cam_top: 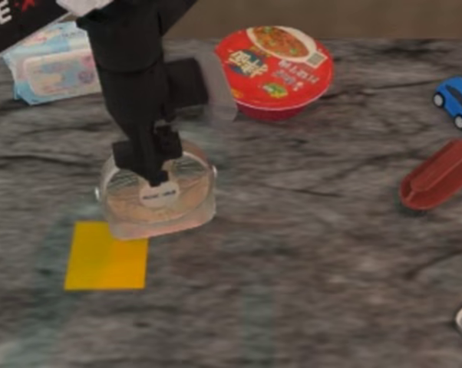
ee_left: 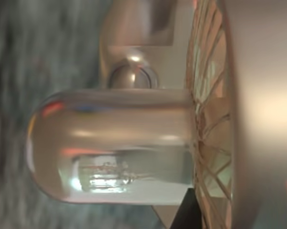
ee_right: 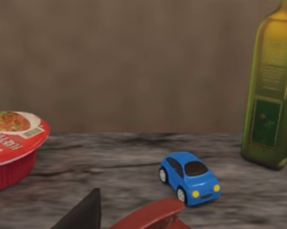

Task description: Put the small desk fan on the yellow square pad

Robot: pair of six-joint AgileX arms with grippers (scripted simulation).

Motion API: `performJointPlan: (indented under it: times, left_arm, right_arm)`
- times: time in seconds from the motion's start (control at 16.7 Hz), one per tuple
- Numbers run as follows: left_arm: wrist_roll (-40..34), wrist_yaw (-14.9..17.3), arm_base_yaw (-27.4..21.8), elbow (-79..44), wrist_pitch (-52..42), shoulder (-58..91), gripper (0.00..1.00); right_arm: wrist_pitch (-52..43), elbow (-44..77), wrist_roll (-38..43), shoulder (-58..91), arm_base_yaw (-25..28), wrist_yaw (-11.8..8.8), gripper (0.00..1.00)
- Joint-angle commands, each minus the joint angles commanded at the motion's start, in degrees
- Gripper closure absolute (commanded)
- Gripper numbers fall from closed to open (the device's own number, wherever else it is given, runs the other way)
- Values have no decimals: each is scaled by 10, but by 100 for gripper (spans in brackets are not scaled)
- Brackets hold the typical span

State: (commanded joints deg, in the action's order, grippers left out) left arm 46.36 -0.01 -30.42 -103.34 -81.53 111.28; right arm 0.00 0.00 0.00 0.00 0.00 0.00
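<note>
The small desk fan, silvery and translucent with a white labelled hub, sits under my left gripper, which comes down from above and is shut on the top of its round cage. The fan's lower left rim overlaps the upper right corner of the yellow square pad. In the left wrist view the fan's stubby base and wire cage fill the picture, with one dark finger against the cage. My right gripper is parked off the top view's right side, open and holding nothing.
A red-lidded noodle bowl stands behind the fan. A pack of wipes lies at the back left. At the right are a blue toy car and a long red object. A green bottle stands beyond the car.
</note>
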Motion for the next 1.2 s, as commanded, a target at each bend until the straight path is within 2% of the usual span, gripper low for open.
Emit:
performJointPlan:
  times: [0.24,0.42,0.84,1.2]
  left_arm:
    - [157,1,65,112,25,-88,100]
    - [226,2,100,173,39,-136,100]
    - [243,2,107,190,44,-147,100]
    - [245,3,112,252,117,-138,100]
  right_arm:
    - [0,0,0,0,0,0,0]
    - [0,0,0,0,0,0,0]
    - [0,0,0,0,0,0,0]
    - [0,0,0,0,0,0,0]
